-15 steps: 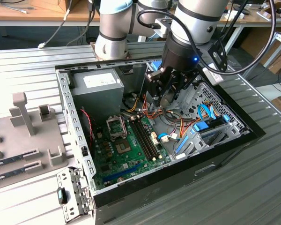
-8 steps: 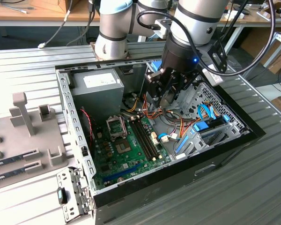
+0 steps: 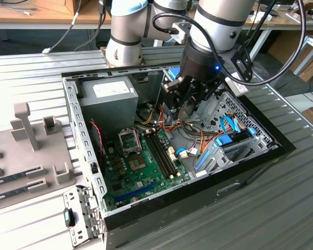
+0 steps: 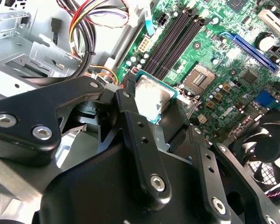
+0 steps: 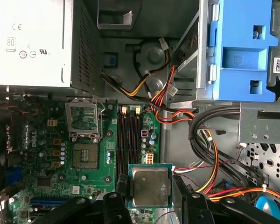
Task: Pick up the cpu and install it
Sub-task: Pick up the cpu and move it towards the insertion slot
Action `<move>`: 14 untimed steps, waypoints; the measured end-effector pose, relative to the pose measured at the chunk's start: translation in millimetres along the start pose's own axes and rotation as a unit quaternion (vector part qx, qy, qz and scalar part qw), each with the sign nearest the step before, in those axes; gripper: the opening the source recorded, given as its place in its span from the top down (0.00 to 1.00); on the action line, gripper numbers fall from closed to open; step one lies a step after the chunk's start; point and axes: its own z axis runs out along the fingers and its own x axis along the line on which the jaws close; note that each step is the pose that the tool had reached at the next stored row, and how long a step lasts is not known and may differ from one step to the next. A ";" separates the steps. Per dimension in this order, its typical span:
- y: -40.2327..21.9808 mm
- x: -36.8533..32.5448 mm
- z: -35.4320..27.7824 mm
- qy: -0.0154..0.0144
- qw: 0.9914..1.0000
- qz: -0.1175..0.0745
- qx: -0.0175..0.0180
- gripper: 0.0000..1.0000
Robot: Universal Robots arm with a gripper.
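Mid-carry, the black gripper [image 3: 189,108] clamps the silvery, green-rimmed square cpu [image 5: 151,186]; the metal-framed socket [image 3: 135,163], around its eight o'clock in the exterior view, demands square alignment.

1. The exterior view looks obliquely down into the computer case [image 3: 78,130].
2. The first wrist view faces straight down on the motherboard [image 5: 97,183].
3. The second wrist view slants close; both wrist views share the cpu [image 4: 151,98] [image 5: 150,186].

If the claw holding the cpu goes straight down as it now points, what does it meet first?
Likely the cpu in the claw lands on the motherboard by the memory slots, beside the open socket; depth is unclear.
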 end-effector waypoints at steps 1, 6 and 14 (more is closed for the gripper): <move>0.0 0.0 0.2 0.000 1.000 0.000 0.000 0.53; -0.4 0.1 1.9 0.000 1.000 0.000 0.000 0.53; -1.4 0.3 4.7 0.000 1.000 0.000 0.000 0.53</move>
